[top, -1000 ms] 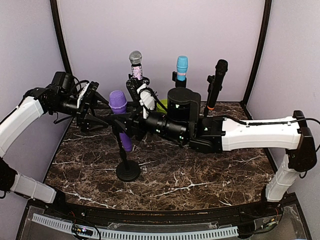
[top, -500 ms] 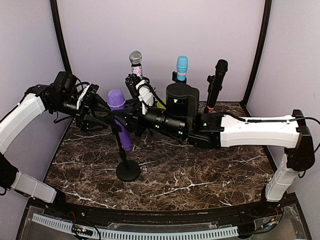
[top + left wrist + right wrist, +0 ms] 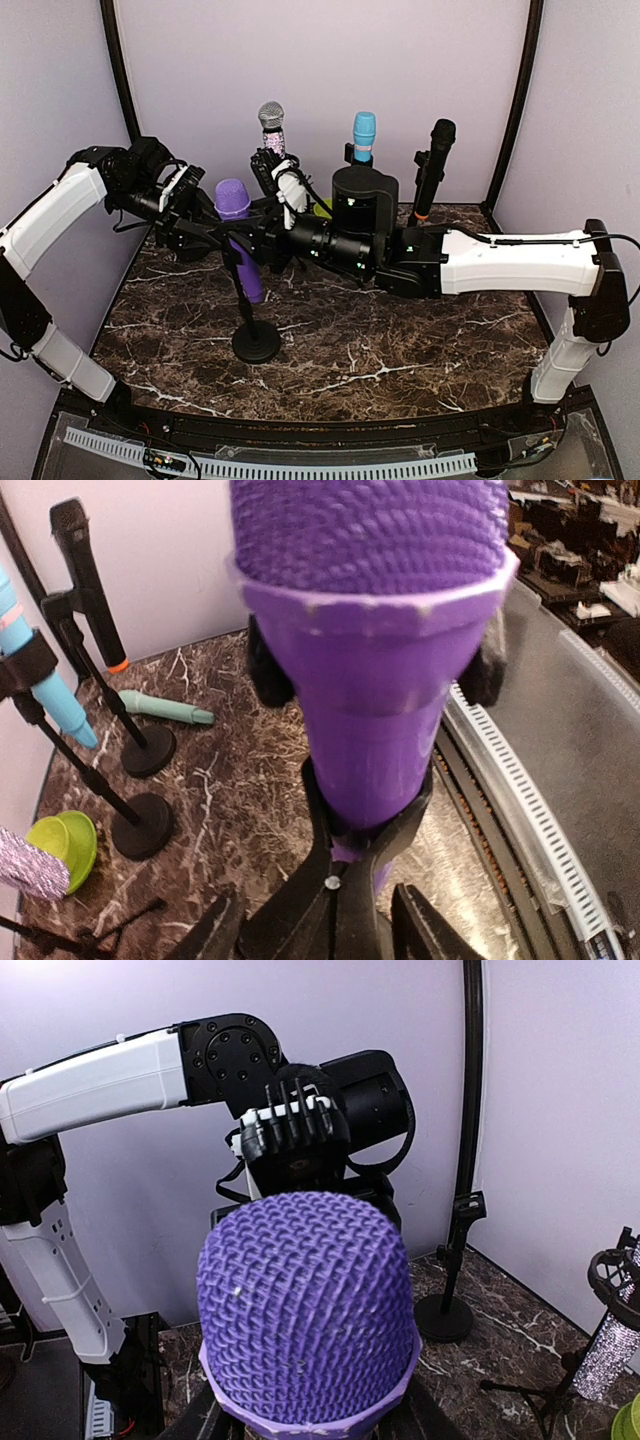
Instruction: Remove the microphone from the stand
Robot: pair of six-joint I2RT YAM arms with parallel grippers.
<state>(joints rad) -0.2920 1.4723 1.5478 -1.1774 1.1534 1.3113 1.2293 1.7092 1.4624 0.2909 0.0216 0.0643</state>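
microphones crowd this dark, white-veined marble desk [image 3: 400,350], and i count five. four stand upright in clips: a purple microphone [image 3: 234,205] with a woven mesh head and a smooth plastic cone, a glittery microphone [image 3: 271,120], a sky-blue microphone [image 3: 364,132] and a slim matte black microphone [image 3: 438,150] with an orange ring. the fifth, a teal microphone [image 3: 165,708], lies flat beside the black one's round base.

the purple microphone sits in its stand [image 3: 256,342], a thin black rod on a disc foot, left of centre and nearer than the rest. two white-and-black arms meet at it. the right gripper [image 3: 375,670] has its jaws pinching the cone just under the head, a dark pad against each side. the left gripper has its jaws flanking the stand's clip lower down; i cannot tell whether they press on it. one lime-green bowl [image 3: 62,845] sits near the blue one's base.
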